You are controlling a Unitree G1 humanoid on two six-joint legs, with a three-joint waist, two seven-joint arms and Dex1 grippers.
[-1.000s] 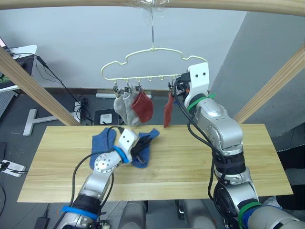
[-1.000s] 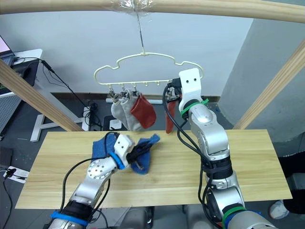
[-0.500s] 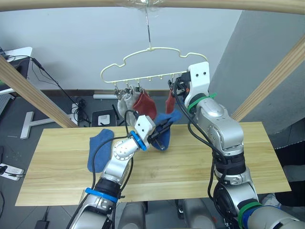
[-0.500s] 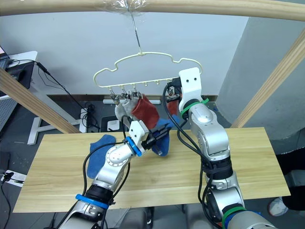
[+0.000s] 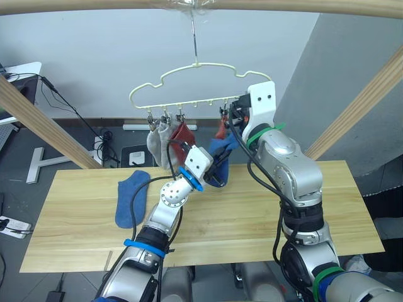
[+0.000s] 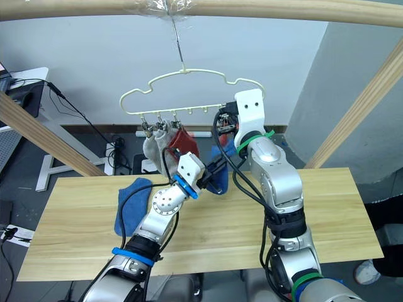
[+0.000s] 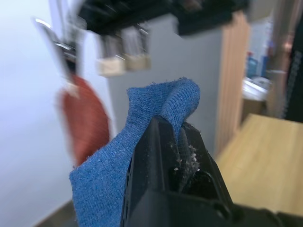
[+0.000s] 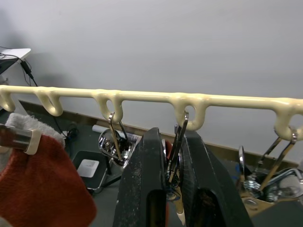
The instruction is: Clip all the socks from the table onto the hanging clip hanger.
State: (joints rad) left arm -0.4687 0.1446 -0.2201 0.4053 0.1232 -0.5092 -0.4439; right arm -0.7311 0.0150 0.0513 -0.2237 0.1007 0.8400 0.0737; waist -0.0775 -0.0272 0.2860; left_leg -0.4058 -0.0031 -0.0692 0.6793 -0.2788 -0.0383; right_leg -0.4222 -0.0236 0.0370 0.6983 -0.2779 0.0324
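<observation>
Left tool [image 5: 216, 168] risen, blue sock [image 5: 221, 151] (gripped)

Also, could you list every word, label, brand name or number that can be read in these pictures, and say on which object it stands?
None: no readable text appears on the socks, the clip hanger, the table, the left gripper or the right gripper.

Four socks [image 5: 165, 136] hang clipped; one blue sock [image 5: 131, 197] lies on the table [image 5: 252, 214].
</observation>
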